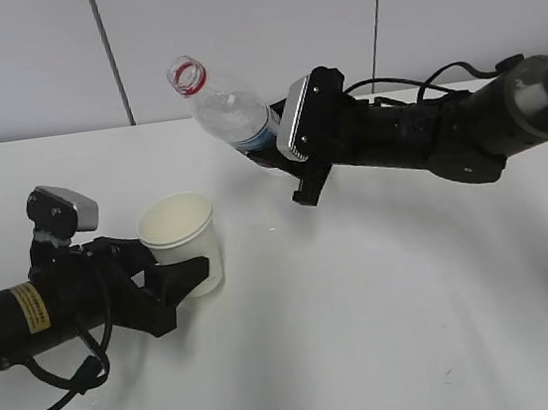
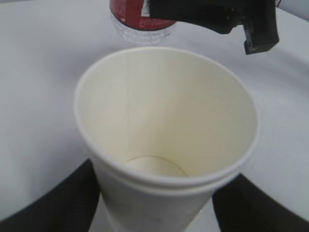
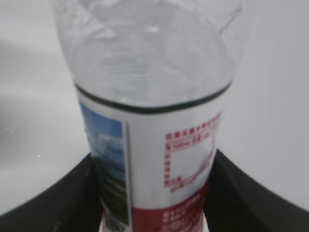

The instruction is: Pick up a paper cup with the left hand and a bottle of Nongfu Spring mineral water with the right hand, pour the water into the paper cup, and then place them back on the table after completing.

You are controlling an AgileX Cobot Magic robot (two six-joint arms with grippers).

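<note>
My left gripper [image 1: 191, 275] is shut on a white paper cup [image 1: 182, 238] at the left of the white table [image 1: 390, 331]; the cup stands upright and looks empty in the left wrist view [image 2: 164, 125], with a black finger [image 2: 53, 203] on each side. My right gripper [image 1: 271, 160] is shut on a clear Nongfu Spring water bottle [image 1: 225, 111], held above the table and tilted, its open red-ringed neck pointing up-left, above and right of the cup. The right wrist view shows its label [image 3: 159, 169] between the fingers [image 3: 251, 203]. The bottle's base [image 2: 142, 21] shows beyond the cup.
A grey wall with vertical seams [image 1: 111, 55] stands behind the table. Black cables [image 1: 47, 393] trail from the left arm near the front left edge. The right arm [image 1: 445, 129] stretches in from the right.
</note>
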